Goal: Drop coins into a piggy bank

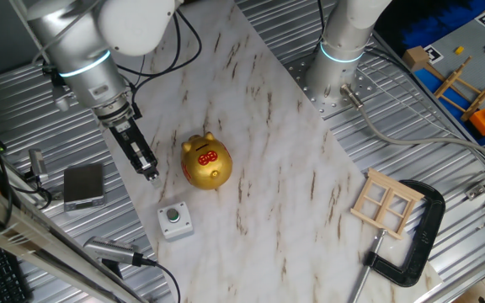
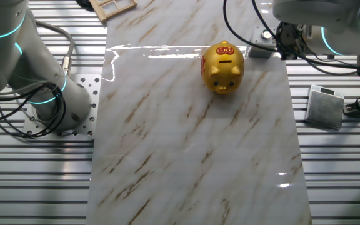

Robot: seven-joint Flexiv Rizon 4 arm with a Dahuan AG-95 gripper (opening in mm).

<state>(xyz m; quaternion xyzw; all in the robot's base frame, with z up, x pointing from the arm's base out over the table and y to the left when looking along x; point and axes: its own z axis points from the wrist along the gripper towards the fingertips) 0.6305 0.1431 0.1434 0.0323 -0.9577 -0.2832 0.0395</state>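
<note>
Marble-patterned white tabletop (image 1: 293,168) runs diagonally through one fixed view, with ribbed metal flooring on both sides. At far left, a small flat grey block (image 1: 83,185) lies on the metal. Just right of it, the silver robot arm reaches down and ends in a slim black two-finger gripper (image 1: 151,174) whose tips hang over the marble's left edge. The fingers look pressed close together; whether a coin sits between them is too small to tell. Below the gripper stands a small grey box with a green button (image 1: 174,220). Right of the gripper, near but not touching, the shiny gold pig-shaped piggy bank (image 1: 205,162) sits upright on the marble, red markings on its back and a dark slot beside them. Farther right, a second arm's silver base (image 1: 339,59) is bolted to the table, and near the right corner a small pale wooden frame (image 1: 387,203) rests beside a black C-clamp (image 1: 413,244).

In the other fixed view the piggy bank (image 2: 222,66) sits at the far end of the marble.

To do this step well, the gripper should probably rise above the pig, line any coin's edge up with the slot, and release only once directly over it, so the coin does not glance off the rounded back.
</note>
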